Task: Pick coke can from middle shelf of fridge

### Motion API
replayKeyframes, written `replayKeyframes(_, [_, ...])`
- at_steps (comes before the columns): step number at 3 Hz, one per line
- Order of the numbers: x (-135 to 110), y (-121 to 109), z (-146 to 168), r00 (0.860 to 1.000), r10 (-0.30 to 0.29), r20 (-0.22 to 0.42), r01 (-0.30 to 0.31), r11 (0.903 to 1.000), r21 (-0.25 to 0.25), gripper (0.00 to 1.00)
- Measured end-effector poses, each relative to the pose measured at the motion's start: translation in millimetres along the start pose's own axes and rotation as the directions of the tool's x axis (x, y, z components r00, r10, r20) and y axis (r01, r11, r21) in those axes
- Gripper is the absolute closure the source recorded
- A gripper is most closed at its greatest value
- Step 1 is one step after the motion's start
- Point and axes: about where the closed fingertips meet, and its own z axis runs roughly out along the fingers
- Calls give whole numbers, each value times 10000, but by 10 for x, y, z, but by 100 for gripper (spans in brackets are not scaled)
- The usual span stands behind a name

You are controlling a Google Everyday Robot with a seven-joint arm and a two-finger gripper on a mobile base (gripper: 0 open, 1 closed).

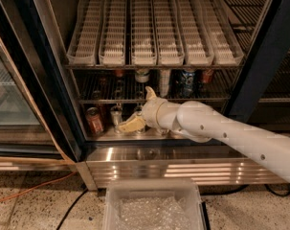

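At the left, the open glass door (15,104) of the fridge (183,169) is seen, with an orange cable (29,188) trailed over the floor beneath it. Just inside, on the fridge floor, a duller orange-brown can (94,121) stands below the middle shelf (211,98).

The coke can (118,74) is taken to be the small red can set far back at the left of that wire shelf, under the rack of white slotted lanes (154,56). Only its upper part is made out, so this reading is not certain.

Right of it and nearer, the gripper (139,109) is held at the shelf's front edge. Its fingers (130,125) are spread apart, one raised above the bars and one dropped below them, and nothing is held between them. The gripper is well apart from the coke can.

The white arm (230,133) runs off to the near right. Behind it on the shelf a blue-and-white can (186,80) and a second red can (206,75) are seen. A clear plastic bin (154,188) lies on the floor in front.

The approach is judged to be the step in hand, with no grasp made yet. For the next move, both fingers would need to be brought above the bars. The gripper would then be carried left and deeper in, so that the can is straddled before the fingers are closed.
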Motion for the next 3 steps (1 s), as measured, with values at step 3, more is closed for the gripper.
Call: replayKeyframes(3, [-142, 31, 230, 9940, 503, 976, -517, 9986, 121, 0])
